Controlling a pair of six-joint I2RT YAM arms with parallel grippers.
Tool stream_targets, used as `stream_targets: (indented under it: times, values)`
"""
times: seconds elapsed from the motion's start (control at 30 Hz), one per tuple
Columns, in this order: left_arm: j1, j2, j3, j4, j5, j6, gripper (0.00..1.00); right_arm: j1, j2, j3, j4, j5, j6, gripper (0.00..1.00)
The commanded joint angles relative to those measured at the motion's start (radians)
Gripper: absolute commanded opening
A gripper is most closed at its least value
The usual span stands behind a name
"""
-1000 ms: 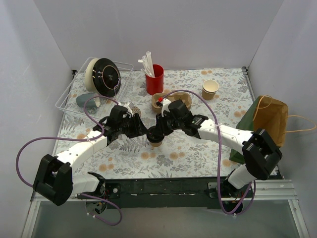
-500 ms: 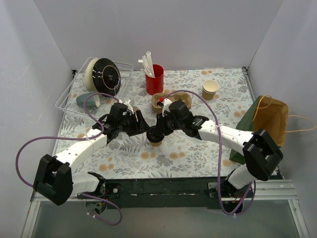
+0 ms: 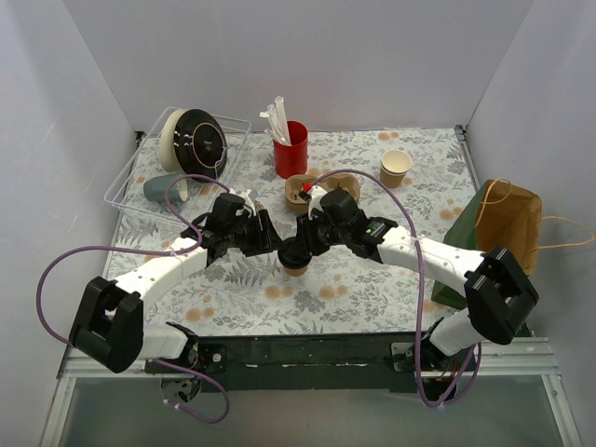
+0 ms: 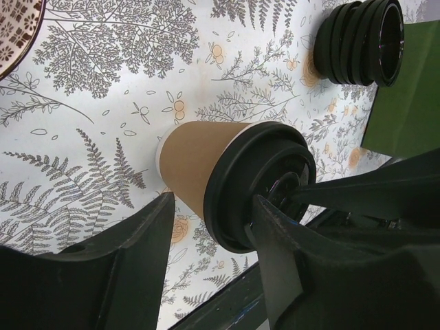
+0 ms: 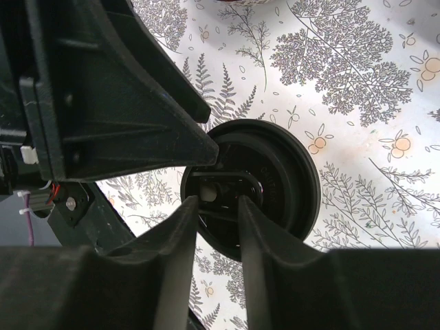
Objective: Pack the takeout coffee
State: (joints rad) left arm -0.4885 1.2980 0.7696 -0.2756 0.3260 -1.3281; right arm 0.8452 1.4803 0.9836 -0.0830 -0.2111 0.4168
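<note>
Overhead and both close wrist views share the cup.

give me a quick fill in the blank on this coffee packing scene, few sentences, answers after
1. The takeout coffee carries a ___ lid.
2. The left gripper has one finger on either side of the ___.
3. The paper bag stands at the table's ___ edge.
4. The cup holding white sticks is ___.

Missing words: black; takeout coffee; right; red
</note>
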Motion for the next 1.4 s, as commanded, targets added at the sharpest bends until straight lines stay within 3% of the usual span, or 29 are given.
stream_targets:
  times: [0.0,0.27,0.57,1.1,1.37]
  values:
    - [-0.005,0.001,0.002,0.006,-0.008,0.02,0.47,0.002,-0.064,0.041,-0.012,0.027,0.005,0.41]
    - [-0.005,0.0,0.0,0.006,-0.008,0.027,0.47,-0.052,-0.127,0.007,-0.031,0.091,0.011,0.59]
    - [-0.004,-0.006,-0.015,0.026,0.008,0.027,0.46,-0.106,-0.103,-0.068,0.011,0.012,0.059,0.62]
    - [-0.005,-0.002,-0.064,0.055,0.021,0.021,0.44,-0.175,-0.052,-0.203,0.219,-0.201,0.14,0.59]
    - [-0.005,0.006,-0.072,0.058,0.019,0.021,0.42,-0.193,-0.046,-0.266,0.295,-0.22,0.172,0.5]
